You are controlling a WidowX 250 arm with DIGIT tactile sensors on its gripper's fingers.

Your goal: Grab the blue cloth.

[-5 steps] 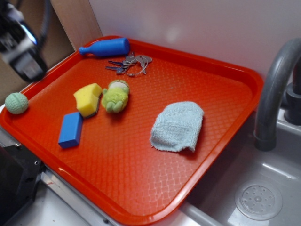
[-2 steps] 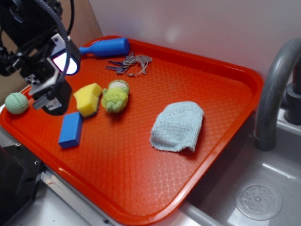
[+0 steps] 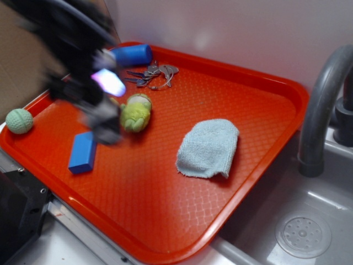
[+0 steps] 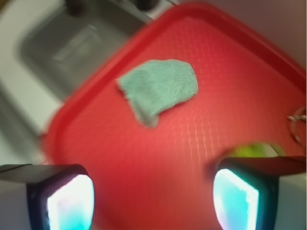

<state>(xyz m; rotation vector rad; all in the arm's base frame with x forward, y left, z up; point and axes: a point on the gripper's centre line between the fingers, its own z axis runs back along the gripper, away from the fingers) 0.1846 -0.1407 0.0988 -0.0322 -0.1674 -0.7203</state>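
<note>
While the cloth (image 3: 208,149) lies untouched on the red tray (image 3: 259,83), toward the tray's sink-side edge and well apart from the other things, the task looks to be at its approach stage: nothing is grasped, and reaching over the cloth, lowering and closing on it are all left to do. The claw (image 3: 105,118) hangs over the tray's far side from the cloth, near the green toy (image 3: 135,113) and the blue block (image 3: 83,152), and it is badly blurred in the exterior view. From the wrist view the claw (image 4: 153,196) stands open, its two lit pads (image 4: 71,203) spread wide at the bottom of the picture with bare tray between them and nothing held. That view also puts the cloth (image 4: 158,88) ahead of the claw and well apart from it, with the sink (image 4: 72,48) beyond the tray's edge. Only the exterior view shows the whole layout: the blue bottle (image 3: 129,55) and keys (image 3: 151,74) at the tray's back edge, a green ball (image 3: 19,121) at its corner away from the cloth, and the faucet (image 3: 320,110) rising beside the tray on the cloth's side. Only a sliver of the green toy shows in the wrist view, so the clutter near the claw is best judged from outside.
</note>
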